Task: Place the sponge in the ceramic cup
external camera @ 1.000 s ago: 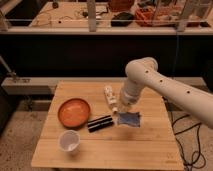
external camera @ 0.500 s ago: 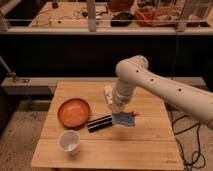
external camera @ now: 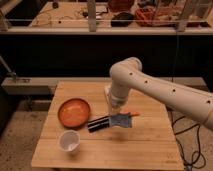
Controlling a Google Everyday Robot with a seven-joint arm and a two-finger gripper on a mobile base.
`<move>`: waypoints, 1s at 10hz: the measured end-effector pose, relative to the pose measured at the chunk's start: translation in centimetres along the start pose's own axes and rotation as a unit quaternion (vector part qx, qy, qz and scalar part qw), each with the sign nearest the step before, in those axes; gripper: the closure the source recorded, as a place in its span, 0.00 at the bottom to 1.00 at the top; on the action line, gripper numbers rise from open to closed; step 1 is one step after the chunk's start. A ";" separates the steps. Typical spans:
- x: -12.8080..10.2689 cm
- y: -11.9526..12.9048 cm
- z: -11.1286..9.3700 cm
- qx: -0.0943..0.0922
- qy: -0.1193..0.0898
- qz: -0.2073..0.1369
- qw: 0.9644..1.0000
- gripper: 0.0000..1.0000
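Note:
The blue sponge [external camera: 122, 121] hangs just under my gripper [external camera: 119, 114], which is shut on it, high above the wooden table [external camera: 145, 145] near its middle. My arm comes in from the right and bends down over the sponge, hiding the fingers. The white ceramic cup [external camera: 68, 140] stands upright near the table's front left, well to the left of and nearer than the sponge.
A wide orange bowl [external camera: 74, 112] sits left of the gripper, behind the cup. A black bar [external camera: 98, 123] lies between the bowl and the sponge. A small orange item [external camera: 131, 114] lies right of the gripper, and a pale object [external camera: 106, 93] behind the arm.
My arm has swung left, carrying the sponge a short way left toward the black bar. The cup, bowl and bar have not moved.

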 end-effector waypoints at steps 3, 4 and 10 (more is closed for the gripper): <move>-1.6 0.3 0.7 0.000 0.003 -0.005 1.000 1.00; -1.4 0.6 1.2 -0.001 0.003 -0.004 1.000 1.00; -4.5 0.7 1.5 -0.003 0.007 -0.011 1.000 1.00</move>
